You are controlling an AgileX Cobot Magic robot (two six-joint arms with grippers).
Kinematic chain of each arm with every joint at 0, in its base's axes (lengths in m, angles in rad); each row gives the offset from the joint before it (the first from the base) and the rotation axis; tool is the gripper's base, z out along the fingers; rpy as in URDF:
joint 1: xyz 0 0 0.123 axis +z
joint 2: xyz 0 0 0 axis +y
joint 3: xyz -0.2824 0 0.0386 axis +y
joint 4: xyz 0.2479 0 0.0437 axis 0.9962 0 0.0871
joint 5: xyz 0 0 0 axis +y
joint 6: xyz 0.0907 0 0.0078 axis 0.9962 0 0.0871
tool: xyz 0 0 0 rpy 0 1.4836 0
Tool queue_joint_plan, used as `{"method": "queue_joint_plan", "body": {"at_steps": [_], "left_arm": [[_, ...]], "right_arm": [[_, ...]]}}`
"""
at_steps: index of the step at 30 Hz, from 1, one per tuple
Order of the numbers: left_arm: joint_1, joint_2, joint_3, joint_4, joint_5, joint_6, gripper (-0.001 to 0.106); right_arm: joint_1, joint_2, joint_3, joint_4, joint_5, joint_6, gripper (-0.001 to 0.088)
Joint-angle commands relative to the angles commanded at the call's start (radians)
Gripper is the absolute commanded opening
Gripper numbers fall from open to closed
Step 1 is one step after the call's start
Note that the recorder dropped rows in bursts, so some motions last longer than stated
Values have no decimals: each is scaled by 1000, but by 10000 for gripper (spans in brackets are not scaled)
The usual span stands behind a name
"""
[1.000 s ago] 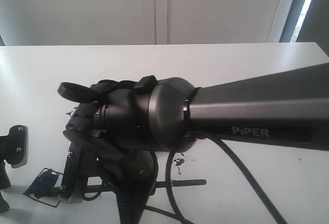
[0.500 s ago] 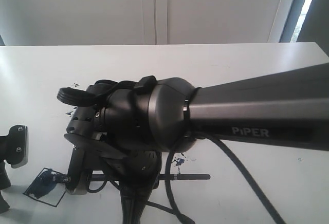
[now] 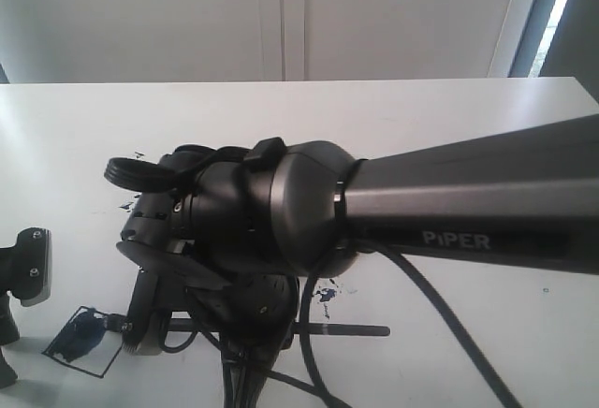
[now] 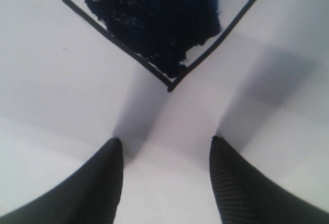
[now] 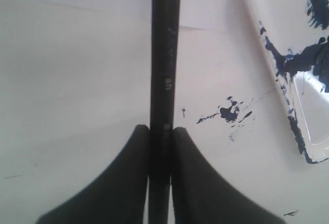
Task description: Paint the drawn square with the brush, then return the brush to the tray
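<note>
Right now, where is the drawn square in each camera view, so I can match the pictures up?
Exterior view: the drawn square sits lower left, beside the brush tip.
Left wrist view: upper middle, its corner above the open left gripper.
Right wrist view: not in it.
Shared landmark: the dark blue paint patch filling the square.

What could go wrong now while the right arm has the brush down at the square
The brush is pinched between the right gripper fingertips only, so pressing on the table could twist or slip it. The square already has a dark blue patch reaching close to its lines, so another stroke might cross them. The left gripper is open and empty right beside the square, so the arms might bump. Paint specks already mark the table beside the tray.
</note>
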Motion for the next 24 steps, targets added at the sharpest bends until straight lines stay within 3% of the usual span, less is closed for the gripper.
{"method": "queue_joint_plan", "body": {"at_steps": [24], "left_arm": [[0, 0, 0, 0, -6, -3, 559]], "right_arm": [[2, 0, 0, 85, -1, -86, 0]]}}
